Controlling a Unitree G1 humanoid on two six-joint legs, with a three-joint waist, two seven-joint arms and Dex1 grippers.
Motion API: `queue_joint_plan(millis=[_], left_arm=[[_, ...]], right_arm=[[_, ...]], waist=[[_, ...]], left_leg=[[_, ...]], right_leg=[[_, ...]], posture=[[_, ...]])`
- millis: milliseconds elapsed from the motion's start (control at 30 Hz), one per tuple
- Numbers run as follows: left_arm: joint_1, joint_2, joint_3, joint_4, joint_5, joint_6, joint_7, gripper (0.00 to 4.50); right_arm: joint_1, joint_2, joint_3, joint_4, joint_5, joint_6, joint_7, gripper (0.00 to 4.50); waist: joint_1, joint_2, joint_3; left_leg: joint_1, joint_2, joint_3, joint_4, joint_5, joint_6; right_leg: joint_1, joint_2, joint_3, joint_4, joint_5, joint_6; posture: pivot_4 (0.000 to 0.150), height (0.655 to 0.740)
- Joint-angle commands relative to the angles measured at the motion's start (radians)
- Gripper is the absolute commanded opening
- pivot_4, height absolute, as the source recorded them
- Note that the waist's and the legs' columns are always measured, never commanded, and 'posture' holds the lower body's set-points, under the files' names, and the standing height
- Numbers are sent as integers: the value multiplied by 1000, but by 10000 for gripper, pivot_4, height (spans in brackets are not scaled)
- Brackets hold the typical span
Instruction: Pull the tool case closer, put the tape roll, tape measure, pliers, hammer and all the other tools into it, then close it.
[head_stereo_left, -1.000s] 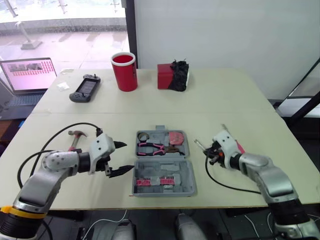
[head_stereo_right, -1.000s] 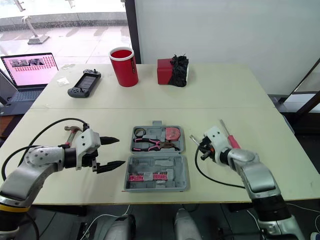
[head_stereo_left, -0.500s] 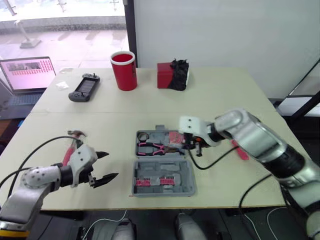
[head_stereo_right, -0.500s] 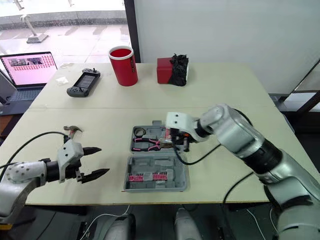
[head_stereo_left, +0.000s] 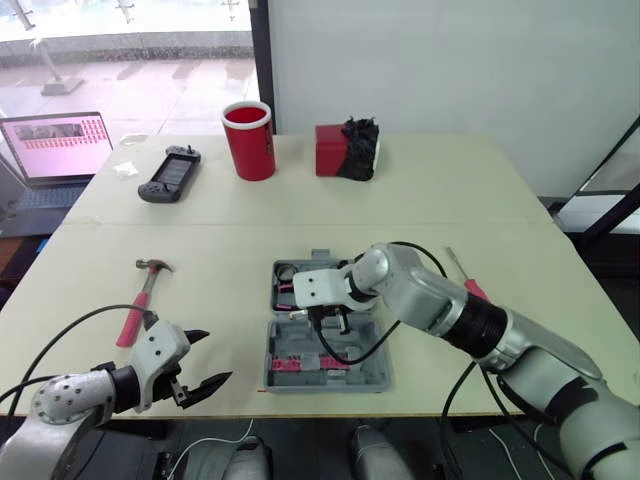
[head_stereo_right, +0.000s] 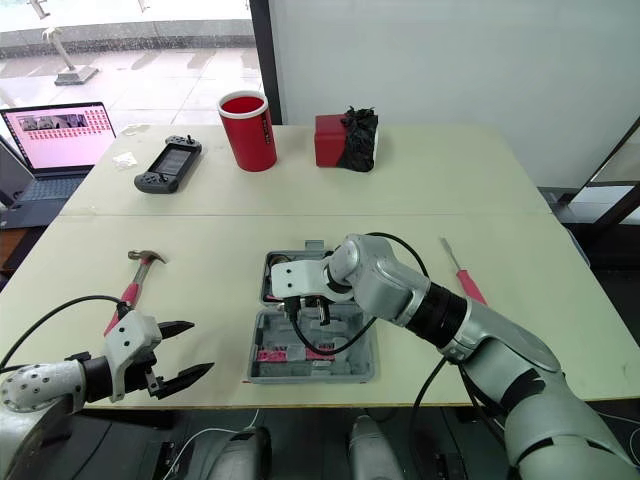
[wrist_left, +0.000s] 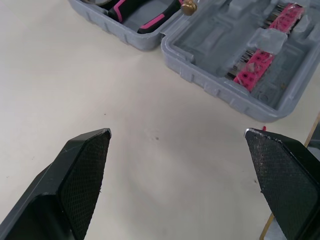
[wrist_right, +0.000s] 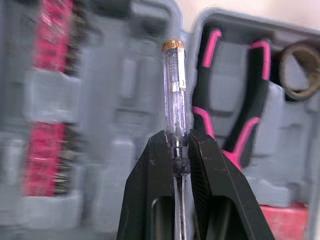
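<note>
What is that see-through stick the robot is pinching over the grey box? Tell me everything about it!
It is a slim tester screwdriver with a clear plastic body and a gold-coloured cap at its far end. The black jaws of the right gripper are shut on its lower part, where a thin metal shaft runs down between them. It is held over the open grey tool case, near the hinge between the halves, beside the pink-and-black pliers. Whether it touches the case cannot be told.
</note>
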Motion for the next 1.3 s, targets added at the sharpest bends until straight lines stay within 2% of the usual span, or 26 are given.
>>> queue_joint_plan(millis=[33, 267, 400, 667, 1300], left_arm=[[5, 9, 29, -33, 3, -15, 5, 45000], [7, 11, 25, -38, 3, -14, 4, 45000], [2, 14, 22, -31, 5, -16, -1, 45000], [-13, 17, 16, -23, 9, -14, -11, 45000], [-17, 8, 28, -20, 3, -3, 0, 45000]], right_arm=[[15, 33, -8, -19, -22, 8, 3, 260], [32, 61, -25, -23, -43, 50, 11, 260], [32, 75, -70, -45, -3, 117, 40, 260], [45, 92, -60, -54, 1, 154, 44, 260], [61, 169, -56, 11, -18, 129, -30, 260]], waist=[[-3, 0, 0], [-12, 0, 0], [-22, 0, 0], [-27, 0, 0], [-26, 0, 0]], left_leg=[[0, 0, 0, 0, 0, 0], [1, 1, 0, 0, 0, 0], [1, 1, 0, 0, 0, 0], [1, 1, 0, 0, 0, 0], [1, 1, 0, 0, 0, 0]], right_leg=[[0, 0, 0, 0, 0, 0], [0, 1, 0, 1, 0, -1], [0, 1, 0, 1, 0, -1], [0, 1, 0, 1, 1, 0], [0, 1, 0, 1, 1, 0]], posture=[[1500, 7272], [1500, 7272], [1500, 7272], [1500, 7272], [1500, 7272]])
